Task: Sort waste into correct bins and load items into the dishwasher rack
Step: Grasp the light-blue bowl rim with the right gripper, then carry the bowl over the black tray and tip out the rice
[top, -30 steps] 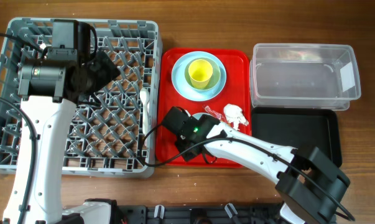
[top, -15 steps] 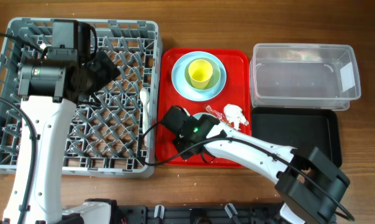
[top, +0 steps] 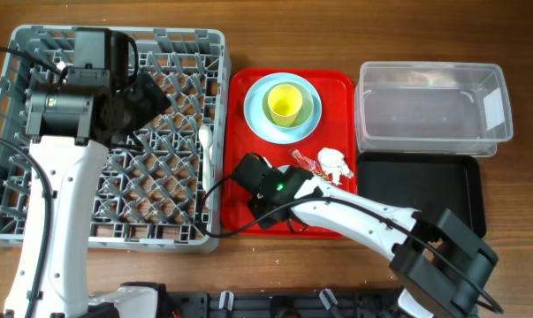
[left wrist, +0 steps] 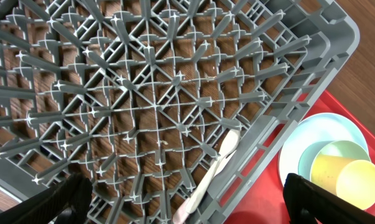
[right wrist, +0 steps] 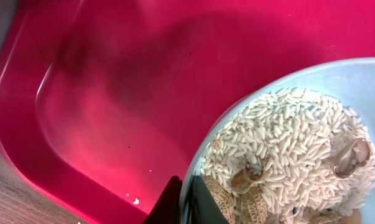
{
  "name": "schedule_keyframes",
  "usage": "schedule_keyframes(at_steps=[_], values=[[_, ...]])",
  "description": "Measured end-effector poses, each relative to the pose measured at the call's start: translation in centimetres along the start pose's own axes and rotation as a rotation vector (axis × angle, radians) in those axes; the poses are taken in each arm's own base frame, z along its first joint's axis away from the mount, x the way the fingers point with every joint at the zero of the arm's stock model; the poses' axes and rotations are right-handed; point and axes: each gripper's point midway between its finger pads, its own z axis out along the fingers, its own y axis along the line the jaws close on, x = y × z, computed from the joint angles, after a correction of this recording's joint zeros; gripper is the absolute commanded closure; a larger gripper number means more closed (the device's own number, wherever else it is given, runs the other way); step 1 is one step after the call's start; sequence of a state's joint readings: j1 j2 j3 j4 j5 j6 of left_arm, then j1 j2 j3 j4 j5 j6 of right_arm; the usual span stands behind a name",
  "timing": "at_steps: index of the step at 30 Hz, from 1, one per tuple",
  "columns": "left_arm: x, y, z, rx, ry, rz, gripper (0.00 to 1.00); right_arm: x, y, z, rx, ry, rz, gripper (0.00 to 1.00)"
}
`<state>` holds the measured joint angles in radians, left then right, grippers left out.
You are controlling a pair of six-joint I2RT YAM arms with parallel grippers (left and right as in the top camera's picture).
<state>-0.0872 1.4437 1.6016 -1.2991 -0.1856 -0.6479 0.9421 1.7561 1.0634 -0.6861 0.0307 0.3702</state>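
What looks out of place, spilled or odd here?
The white spoon lies flat on the grid near the right edge of the dishwasher rack, not upright between pegs. The light blue bowl, gripped at its rim by the right gripper, holds rice-like scraps and shells.

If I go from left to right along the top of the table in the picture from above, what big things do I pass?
grey dishwasher rack → red tray → clear plastic tub
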Motion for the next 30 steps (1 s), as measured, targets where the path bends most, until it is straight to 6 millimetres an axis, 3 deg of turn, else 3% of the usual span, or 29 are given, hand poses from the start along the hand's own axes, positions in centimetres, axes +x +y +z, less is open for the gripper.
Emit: schedule_keyframes(at_steps=[6, 12, 15, 16, 20, 22, 25, 30], values=[[0.0, 0.0, 0.0, 0.0, 0.0, 0.0, 0.0, 0.6, -0.4, -0.9, 0.013, 0.031, 0.003, 0.96], [0.0, 0.0, 0.0, 0.0, 0.0, 0.0, 0.0, 1.7, -4.6, -7.0, 0.057, 0.005, 0.176, 0.96], [0.0, 0.0, 0.0, 0.0, 0.0, 0.0, 0.0, 2.0, -8.6, -10.8, 0.072, -0.062, 0.318, 0.96], [0.0, 0.0, 0.0, 0.0, 0.0, 0.0, 0.0, 3.0, -10.8, -12.5, 0.1, -0.077, 0.399, 0.96], [0.0, 0.0, 0.0, 0.0, 0.0, 0.0, 0.0, 5.3, -19.3, -15.8, 0.128, -0.149, 0.747, 0.96], [0.0, 0.0, 0.0, 0.0, 0.0, 0.0, 0.0, 5.9, -22.5, -16.5, 0.041, -0.197, 0.845, 0.96], [0.0, 0.0, 0.0, 0.0, 0.0, 0.0, 0.0, 7.2, -25.2, -16.4, -0.142, -0.281, 0.914, 0.96], [0.0, 0.0, 0.0, 0.001, -0.001, 0.0, 0.0, 9.4, -27.0, -13.7, -0.398, -0.498, 0.976, 0.96]])
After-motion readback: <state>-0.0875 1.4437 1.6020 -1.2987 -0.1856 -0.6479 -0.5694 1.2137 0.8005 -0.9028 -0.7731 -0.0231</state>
